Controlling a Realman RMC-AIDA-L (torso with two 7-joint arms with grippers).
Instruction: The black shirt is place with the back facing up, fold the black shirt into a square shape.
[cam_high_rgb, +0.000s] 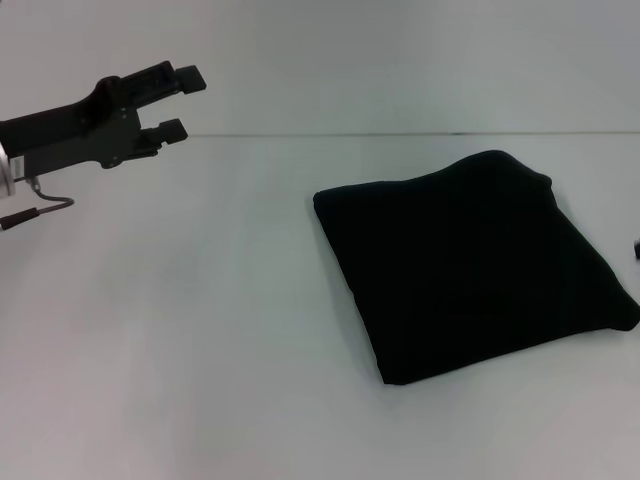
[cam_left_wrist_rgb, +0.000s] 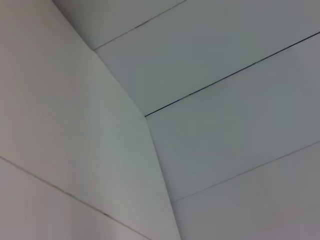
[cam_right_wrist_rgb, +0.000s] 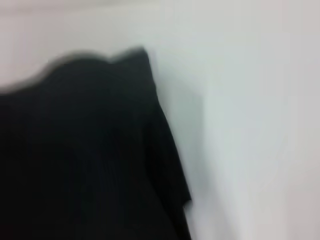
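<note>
On white table (cam_high_rgb: 180, 330), centre-right: black shirt (cam_high_rgb: 470, 265), folded to rough square, lying flat, one corner nearest. Farther back at left: left gripper (cam_high_rgb: 172, 103), raised above table, fingers parted, holding nothing, well apart from shirt. Right wrist view only: shirt's folded edge close up. Right gripper's state: cannot tell.

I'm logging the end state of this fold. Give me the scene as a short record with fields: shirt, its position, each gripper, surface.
shirt: black shirt, folded into a roughly square bundle, no lettering showing
position: lying flat on the white table, toward the robot's right
left gripper: left gripper, raised at the far left, fingers open, holding nothing, apart from the shirt
right gripper: not in view; its wrist camera looks at the shirt's edge
surface: plain white
</note>
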